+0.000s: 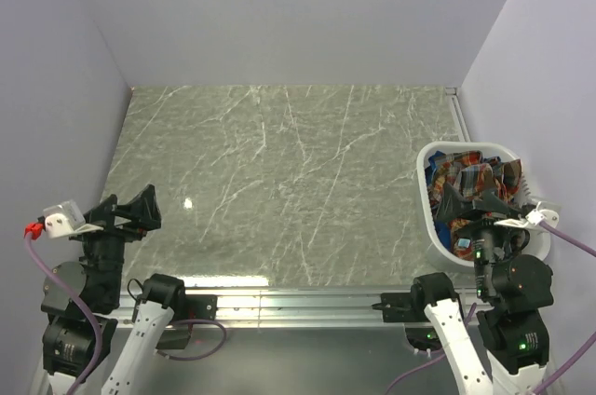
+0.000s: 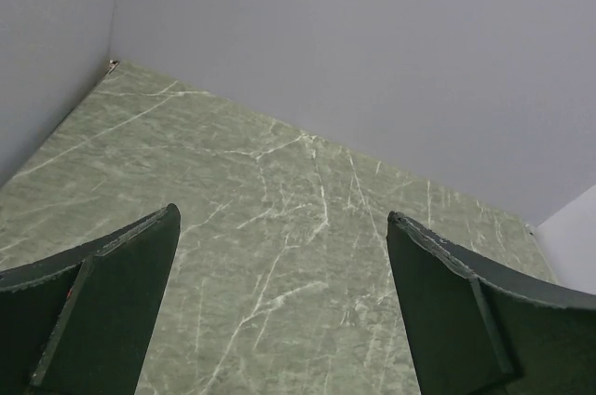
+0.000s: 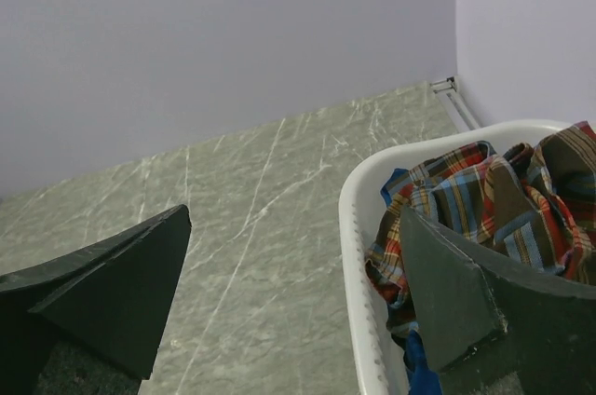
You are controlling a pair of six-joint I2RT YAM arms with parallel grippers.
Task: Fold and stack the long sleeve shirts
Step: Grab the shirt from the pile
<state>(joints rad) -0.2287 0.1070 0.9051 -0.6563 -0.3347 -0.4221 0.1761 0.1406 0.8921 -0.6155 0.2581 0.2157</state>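
Both arms sit pulled back at the near edge of the bench [image 1: 279, 171], 1 at each near corner.

The left gripper [image 1: 140, 211] is at the near left corner. Its 2 fingers [image 2: 112, 302] are spread wide apart with only bare bench surface between them. It holds nothing and touches nothing.

The right gripper [image 1: 473, 201] is at the near right corner, its jaws also spread fully apart and holding nothing. In the right wrist view, 1 finger [image 3: 121, 292] is over the bare bench and the other is in front of the basket [image 3: 358, 227] and the cloth inside it, so the gap between them spans the basket's left rim. I cannot tell whether that finger touches the cloth.

The white plastic basket [image 1: 422, 176] stands against the right edge of the bench, close to the near right corner. The 2 shirts are crumpled inside it, unfolded. The red-orange plaid shirt [image 1: 456, 171] is heaped on top and fills most of the basket. Only small patches of the blue shirt [image 1: 463, 244] show, at the basket's far left corner and near left side, beneath the red-orange one [image 3: 484, 195].
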